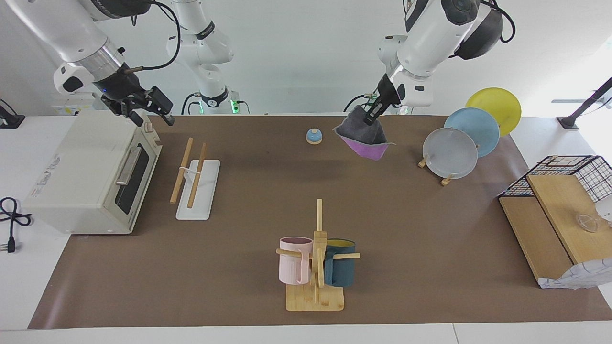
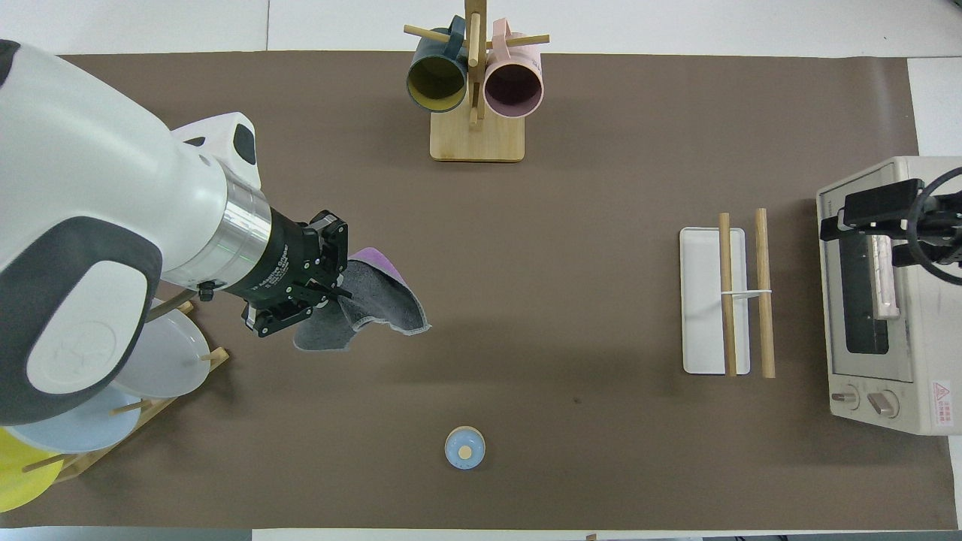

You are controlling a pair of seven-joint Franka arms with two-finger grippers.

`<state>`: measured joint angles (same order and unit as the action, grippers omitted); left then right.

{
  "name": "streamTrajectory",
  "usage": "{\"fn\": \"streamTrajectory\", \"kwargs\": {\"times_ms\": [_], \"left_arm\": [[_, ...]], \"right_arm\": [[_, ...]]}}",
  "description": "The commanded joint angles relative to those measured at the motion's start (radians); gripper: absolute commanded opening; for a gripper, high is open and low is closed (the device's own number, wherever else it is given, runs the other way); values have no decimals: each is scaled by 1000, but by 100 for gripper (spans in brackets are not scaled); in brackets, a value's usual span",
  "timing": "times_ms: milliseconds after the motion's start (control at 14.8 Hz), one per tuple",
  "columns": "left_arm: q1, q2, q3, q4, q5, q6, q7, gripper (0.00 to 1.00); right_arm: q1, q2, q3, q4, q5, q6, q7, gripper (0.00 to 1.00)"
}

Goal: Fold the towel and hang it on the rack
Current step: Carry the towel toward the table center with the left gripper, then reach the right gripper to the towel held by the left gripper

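The towel (image 1: 364,137) (image 2: 368,304), dark grey on top and purple underneath, hangs folded in the air from my left gripper (image 1: 369,116) (image 2: 331,289), which is shut on its upper edge, high over the mat between the plate stand and the bell. The rack (image 1: 196,179) (image 2: 727,300), two light-wood rods on a white flat base, lies on the mat beside the toaster oven. My right gripper (image 1: 146,112) (image 2: 875,218) hovers open and holding nothing over the oven's top edge.
A toaster oven (image 1: 91,172) (image 2: 890,300) stands at the right arm's end. A mug tree (image 1: 316,258) (image 2: 475,83) with two mugs, a small blue bell (image 1: 313,136) (image 2: 464,448), a plate stand with plates (image 1: 459,143) and a wire basket on boards (image 1: 559,200) also stand about.
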<state>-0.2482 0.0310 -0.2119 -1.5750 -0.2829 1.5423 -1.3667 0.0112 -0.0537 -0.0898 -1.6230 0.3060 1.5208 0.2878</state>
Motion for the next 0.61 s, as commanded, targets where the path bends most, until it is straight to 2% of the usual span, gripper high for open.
{"fn": "streamTrajectory", "kwargs": {"times_ms": [0,203,338,541], "left_arm": [[-11,17,-1,36,-42,30,-141,0],[-11,12,-30,38,-87,79,-160,0],[-11,12,-53,38,-114,116,-175,0],[-13,13,-112,38,-114,202,-271,0]], "right_arm": [[6,-18,19,-14,138,-13,325,100],[41,-26,85,-32,179,5,624,100],[71,-54,88,-93,296,88,853,100],[165,-83,91,-161,373,206,1072,100]]}}
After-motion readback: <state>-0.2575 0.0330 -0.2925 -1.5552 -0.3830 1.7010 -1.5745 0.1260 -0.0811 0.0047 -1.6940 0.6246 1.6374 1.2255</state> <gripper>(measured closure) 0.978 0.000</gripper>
